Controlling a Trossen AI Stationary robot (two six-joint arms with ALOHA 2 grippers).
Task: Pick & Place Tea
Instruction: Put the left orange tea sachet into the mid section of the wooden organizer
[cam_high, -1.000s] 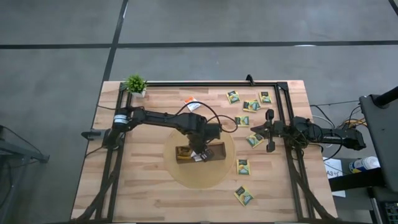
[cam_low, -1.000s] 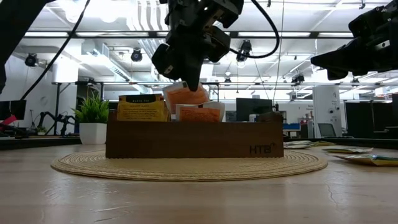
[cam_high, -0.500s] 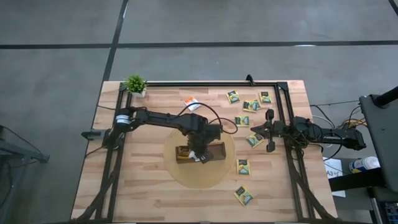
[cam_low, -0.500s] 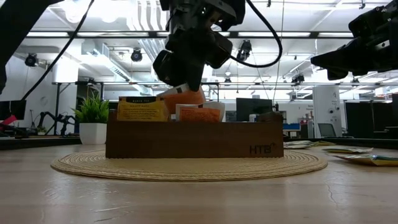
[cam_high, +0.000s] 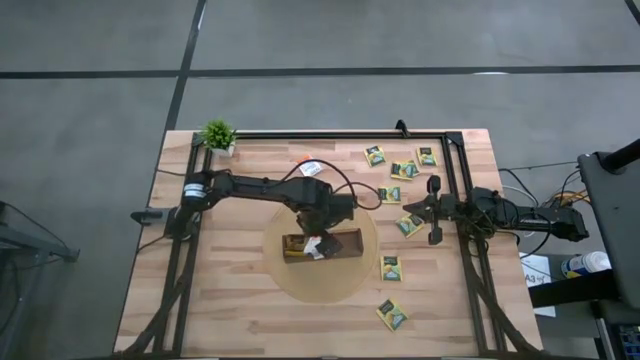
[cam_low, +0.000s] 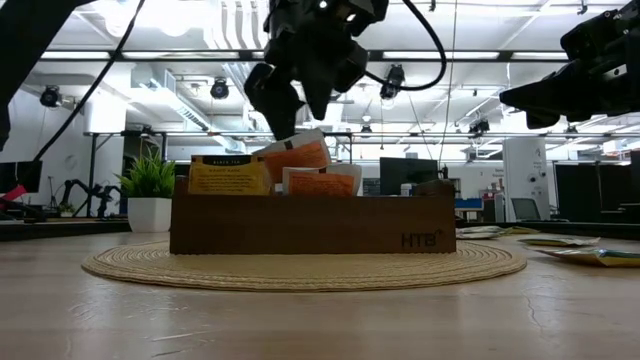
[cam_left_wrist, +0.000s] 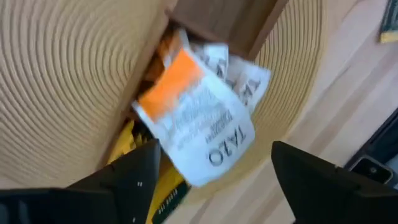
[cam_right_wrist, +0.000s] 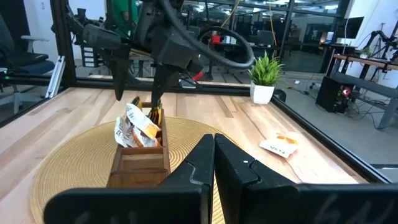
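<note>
Left gripper (cam_low: 303, 108) hangs just above the wooden tray (cam_low: 312, 222), fingers spread apart and holding nothing; below it a white-and-orange tea sachet (cam_left_wrist: 198, 118) leans tilted in the tray, poking above the rim beside a yellow sachet (cam_low: 229, 176). Tray sits on a round woven mat (cam_high: 283, 281) mid-table, with more loose sachets (cam_high: 392, 316) scattered on the table toward the right side. Right gripper (cam_right_wrist: 213, 167) waits at the right table edge, fingers pressed together, empty.
</note>
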